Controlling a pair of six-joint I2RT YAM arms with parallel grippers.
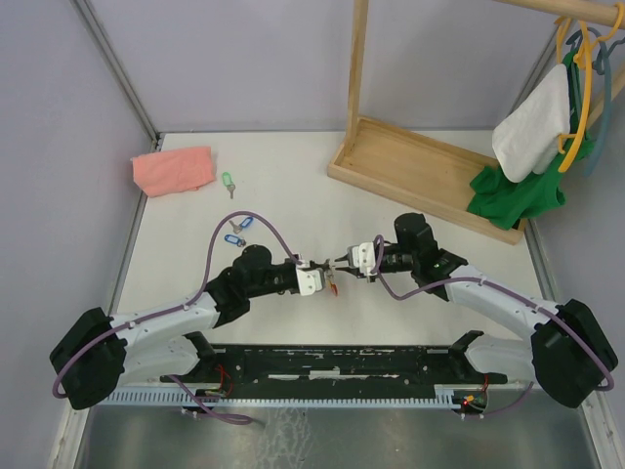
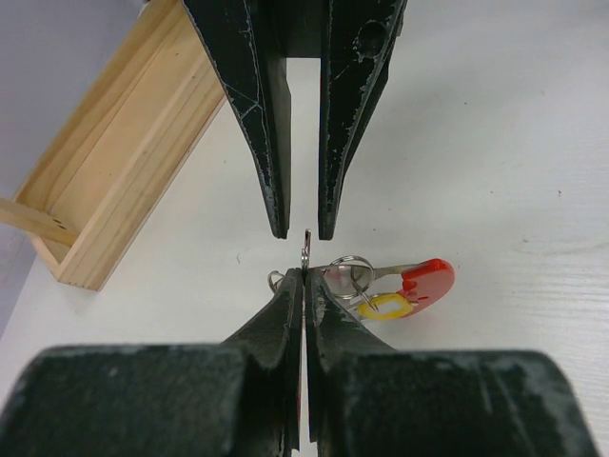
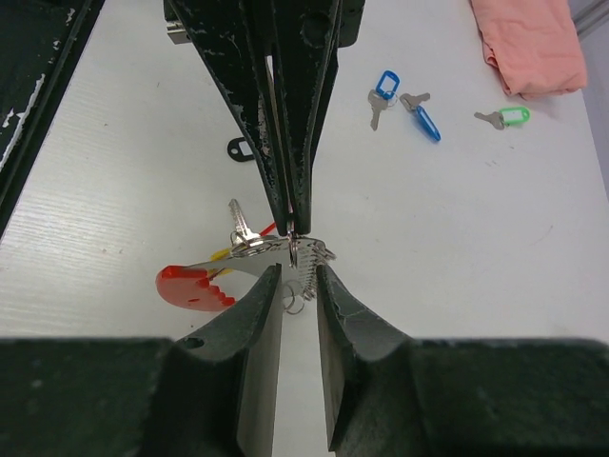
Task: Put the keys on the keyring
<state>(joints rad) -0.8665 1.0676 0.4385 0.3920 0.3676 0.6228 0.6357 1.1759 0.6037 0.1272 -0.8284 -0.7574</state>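
Note:
The keyring (image 3: 190, 286), a red crescent joined to a silver coiled loop (image 3: 303, 259), hangs well above the table between both grippers. A yellow-tagged key (image 2: 385, 306) and a silver key blade (image 3: 238, 222) hang on it. My left gripper (image 2: 304, 276) is shut on the loop's thin edge. My right gripper (image 3: 300, 271) faces it with jaws apart, one on each side of the coil. In the top view the left gripper (image 1: 326, 276) and the right gripper (image 1: 343, 261) meet at the keyring (image 1: 334, 283). Two blue-tagged keys (image 3: 385, 90) (image 3: 424, 121) and a green-tagged key (image 3: 509, 116) lie loose on the table.
A folded pink cloth (image 1: 174, 169) lies at the far left. A wooden rack base (image 1: 420, 171) with an upright post stands at the back right, with green and white cloths (image 1: 522, 186) hanging on hangers. A small black tag (image 3: 238, 149) lies on the table near the grippers.

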